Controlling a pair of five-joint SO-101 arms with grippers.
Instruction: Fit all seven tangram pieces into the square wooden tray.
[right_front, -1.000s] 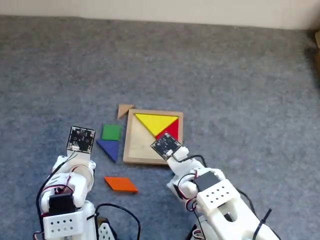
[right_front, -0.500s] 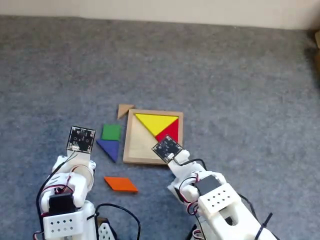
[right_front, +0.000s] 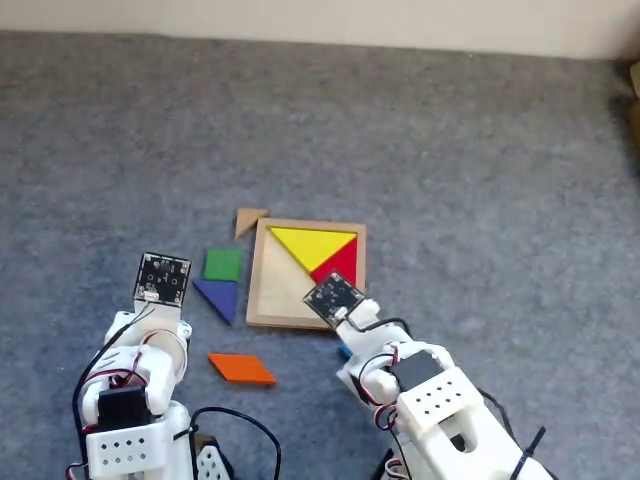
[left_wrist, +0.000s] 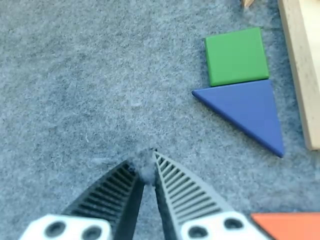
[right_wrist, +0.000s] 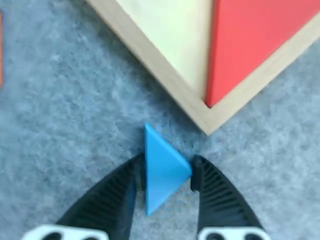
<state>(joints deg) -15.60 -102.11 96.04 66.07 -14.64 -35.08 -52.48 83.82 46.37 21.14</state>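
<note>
The square wooden tray (right_front: 257, 292) is lying on the grey carpet (right_front: 480, 180) just beyond the two arms. Two pieces are sitting inside it: a yellow triangle (right_front: 310, 244) along its far side and a red triangle (right_front: 343, 263) against its right side, the two touching. The rest of the tray floor is showing bare wood. The right gripper (right_wrist: 167, 169) is hanging just off the tray's near-right corner, its fingers pinching a light blue triangle (right_wrist: 163, 169) from either side; I cannot tell whether that piece is resting on the carpet or raised off it. The left gripper (left_wrist: 148, 169) is hovering over bare carpet to the left of the tray, its fingers pressed together on nothing. Between it and the tray, a green square (left_wrist: 235, 56) is lying with a dark blue triangle (left_wrist: 247, 111) touching its near edge. A tan triangle (right_front: 249, 220) is sitting beside the tray's far-left corner. An orange parallelogram (right_front: 241, 368) is lying nearer, between the two arms.
</note>
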